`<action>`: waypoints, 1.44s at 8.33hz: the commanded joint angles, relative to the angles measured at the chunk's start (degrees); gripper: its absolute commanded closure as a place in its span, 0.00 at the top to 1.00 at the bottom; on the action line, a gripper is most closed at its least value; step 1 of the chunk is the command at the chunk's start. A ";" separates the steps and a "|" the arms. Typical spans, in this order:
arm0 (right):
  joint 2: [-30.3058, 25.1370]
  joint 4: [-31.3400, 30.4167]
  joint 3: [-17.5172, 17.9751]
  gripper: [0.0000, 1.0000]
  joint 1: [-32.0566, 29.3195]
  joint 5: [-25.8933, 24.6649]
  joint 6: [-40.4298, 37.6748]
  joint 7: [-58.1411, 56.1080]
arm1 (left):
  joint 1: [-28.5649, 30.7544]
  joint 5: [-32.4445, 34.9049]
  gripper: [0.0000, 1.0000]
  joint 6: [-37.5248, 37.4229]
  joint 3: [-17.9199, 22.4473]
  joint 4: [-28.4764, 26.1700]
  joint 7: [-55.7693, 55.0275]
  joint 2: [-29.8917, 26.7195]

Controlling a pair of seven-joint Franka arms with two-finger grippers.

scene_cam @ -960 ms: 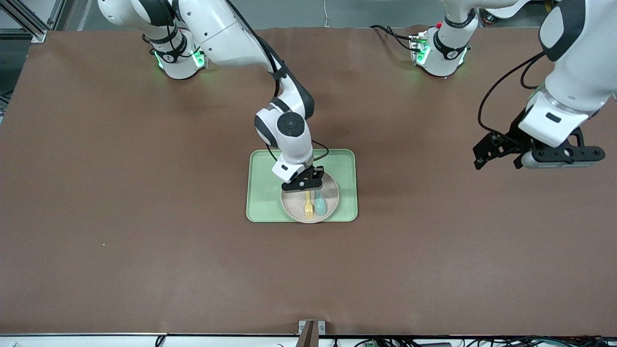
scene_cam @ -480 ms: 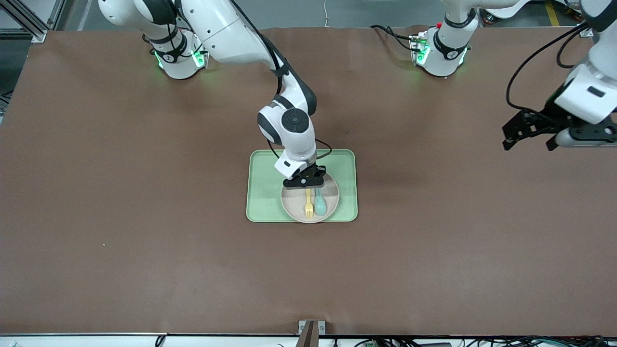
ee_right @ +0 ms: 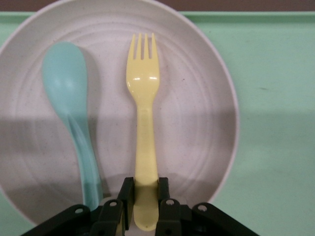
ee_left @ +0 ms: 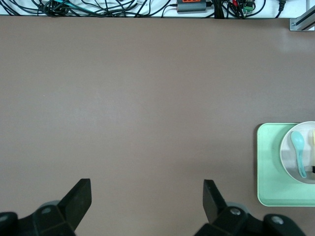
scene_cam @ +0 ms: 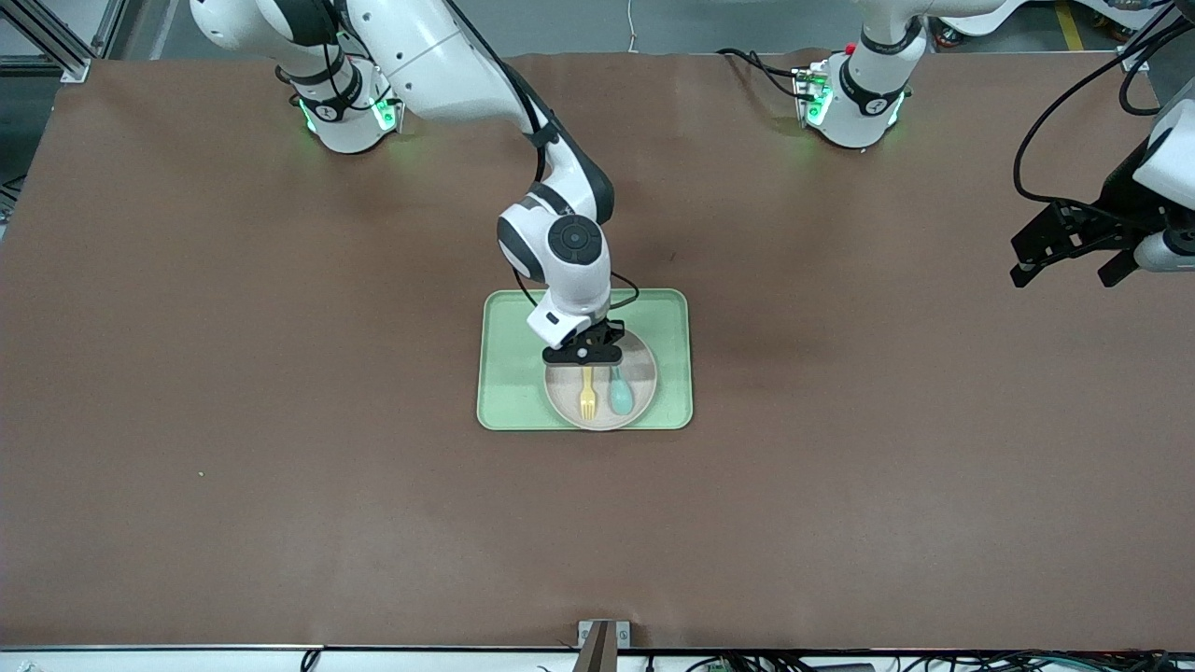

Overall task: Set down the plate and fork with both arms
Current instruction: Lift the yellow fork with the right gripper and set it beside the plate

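The beige plate (scene_cam: 646, 371) lies on the light-green tray (scene_cam: 509, 373), on the part nearest the front camera. The pale-yellow fork (scene_cam: 587, 397) and a teal spoon (scene_cam: 620, 392) are side by side over the plate. My right gripper (scene_cam: 585, 358) is shut on the fork's handle end. In the right wrist view the right gripper (ee_right: 144, 196) clamps the fork (ee_right: 142, 98) over the plate (ee_right: 197, 123), with the spoon (ee_right: 66, 78) beside it. My left gripper (scene_cam: 1067, 274) is open and empty, up over the left arm's end of the table; it also shows in the left wrist view (ee_left: 147, 196).
The brown table cover (scene_cam: 280, 467) spreads wide around the tray. The left wrist view shows the tray (ee_left: 268, 167) with the plate (ee_left: 288, 152) and spoon (ee_left: 298, 147) at its edge, and cables (ee_left: 123, 6) along the table's border.
The left arm has swung away toward its end of the table. The right gripper has shifted slightly with the fork, which now sits a little farther from the spoon.
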 commanded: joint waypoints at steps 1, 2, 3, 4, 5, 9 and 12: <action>-7.73 -3.83 0.81 0.00 -2.97 1.11 -5.31 0.05 | 0.01 0.64 1.00 -1.27 0.30 1.56 0.95 0.90; -8.63 -5.33 0.81 0.00 -3.85 1.11 -5.31 -0.39 | 0.10 0.81 1.00 -1.27 0.38 1.39 1.13 1.43; -10.38 -9.00 0.81 0.00 -5.25 1.20 -5.05 -3.35 | 0.36 0.20 1.00 -1.27 0.38 1.47 2.09 1.52; -12.66 -13.47 0.81 0.00 -6.04 1.20 -4.61 -3.81 | 0.28 0.11 1.00 -1.35 0.38 1.47 2.10 1.52; -14.07 -16.65 0.81 0.00 -6.92 1.20 -2.96 -4.77 | 0.36 -0.06 1.00 -1.35 0.73 1.56 2.27 1.52; -13.30 -20.90 0.89 0.05 -6.67 1.46 5.40 -4.70 | 0.19 -1.30 1.00 -1.35 1.09 1.56 2.27 1.34; -12.06 -20.99 1.25 0.97 -5.79 1.47 5.33 -4.78 | 0.19 -1.12 1.00 -1.35 1.09 1.65 2.36 1.34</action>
